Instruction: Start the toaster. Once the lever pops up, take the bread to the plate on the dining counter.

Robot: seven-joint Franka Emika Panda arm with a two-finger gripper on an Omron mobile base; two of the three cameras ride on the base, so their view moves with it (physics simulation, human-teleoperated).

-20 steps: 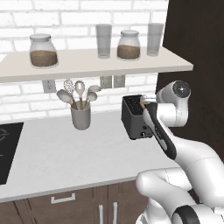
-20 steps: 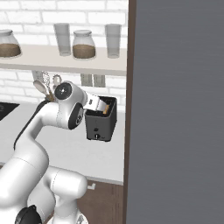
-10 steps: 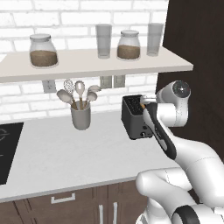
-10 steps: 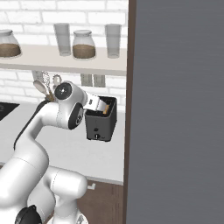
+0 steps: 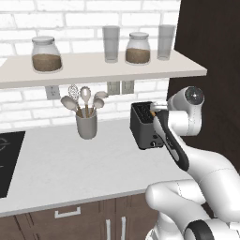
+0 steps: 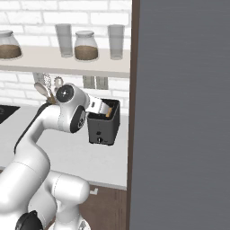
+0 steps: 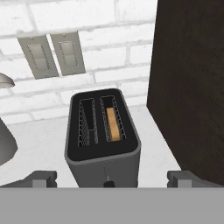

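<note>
You'll see nothing has shifted: your claw (image 7: pixel 107 179) still hangs wide open, empty, above the toaster (image 7: pixel 103 139), bread (image 7: pixel 113 124) in its right slot, on the white counter (image 5: pixel 70 164) below the brick wall (image 7: pixel 87 26).

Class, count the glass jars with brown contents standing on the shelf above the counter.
2: one jar at the shelf's left end, another jar toward the right, between two empty glasses.

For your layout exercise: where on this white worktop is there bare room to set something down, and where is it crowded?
Free: the broad stretch of worktop between the cooktop and the toaster, in front of the utensil cup. Crowded: the right end, where the toaster stands close to the dark tall cabinet, with the open hand in front of it.
</note>
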